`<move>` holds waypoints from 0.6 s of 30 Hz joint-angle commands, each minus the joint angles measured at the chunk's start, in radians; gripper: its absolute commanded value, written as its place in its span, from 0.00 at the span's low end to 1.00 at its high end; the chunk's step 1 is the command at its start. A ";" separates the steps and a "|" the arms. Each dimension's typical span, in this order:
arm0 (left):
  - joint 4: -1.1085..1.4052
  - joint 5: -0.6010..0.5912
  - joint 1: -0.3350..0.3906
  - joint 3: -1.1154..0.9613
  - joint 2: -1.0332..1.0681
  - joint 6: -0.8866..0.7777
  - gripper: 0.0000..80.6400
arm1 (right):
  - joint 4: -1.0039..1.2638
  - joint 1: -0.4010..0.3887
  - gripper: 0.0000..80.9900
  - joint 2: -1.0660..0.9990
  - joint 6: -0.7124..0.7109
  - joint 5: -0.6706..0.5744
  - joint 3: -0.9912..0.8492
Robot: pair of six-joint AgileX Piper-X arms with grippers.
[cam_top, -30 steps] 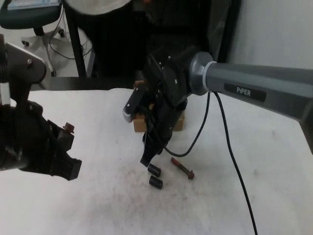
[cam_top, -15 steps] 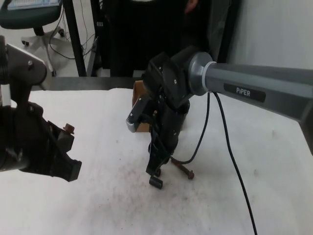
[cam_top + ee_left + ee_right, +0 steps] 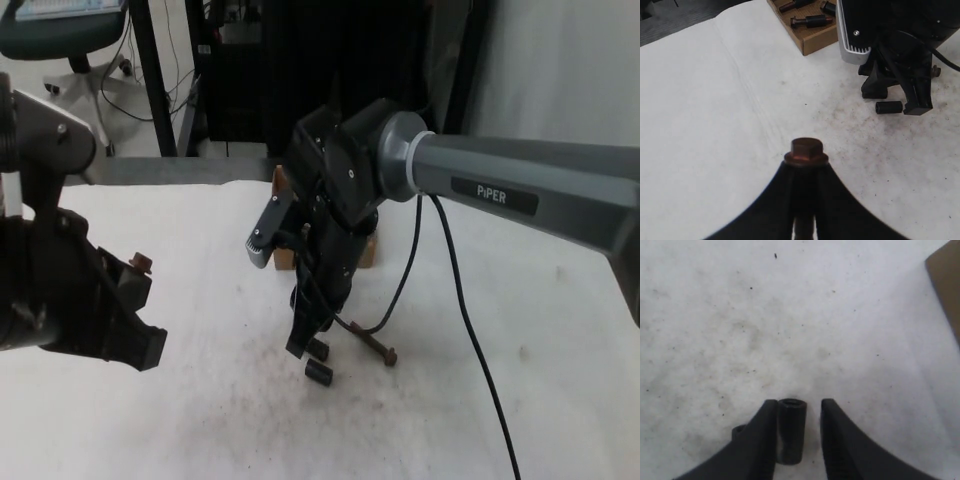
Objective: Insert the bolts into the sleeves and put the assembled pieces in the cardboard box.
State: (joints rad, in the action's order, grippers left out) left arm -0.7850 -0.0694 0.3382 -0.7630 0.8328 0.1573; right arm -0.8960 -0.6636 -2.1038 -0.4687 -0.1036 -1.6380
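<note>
Cardboard box (image 3: pixel 815 40) holds several sleeved bolts (image 3: pixel 810 21) lying flat inside.

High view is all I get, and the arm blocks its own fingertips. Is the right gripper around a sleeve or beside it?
Observer: Around it. In the right wrist view, the sleeve sits between the open fingers of the right gripper, close to one finger with a gap to the other.
Operator: Left gripper got a proper hold on a bolt?
Observer: Yes. In the left wrist view, the left gripper is shut on the bolt, with the hex head sticking out past the fingertips.
Operator: Anything in the box? The arm covers it for me.
Observer: The cardboard box holds assembled pieces; one is plainly a bolt wearing a sleeve.
</note>
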 commanded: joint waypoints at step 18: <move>0.016 0.009 -0.001 -0.004 -0.011 0.000 0.00 | 0.002 -0.001 0.34 0.009 0.032 0.000 0.066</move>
State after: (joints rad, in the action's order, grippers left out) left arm -0.7850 -0.0694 0.3382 -0.7630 0.8328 0.1573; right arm -0.8921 -0.6636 -2.1038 -0.4421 -0.1036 -1.5723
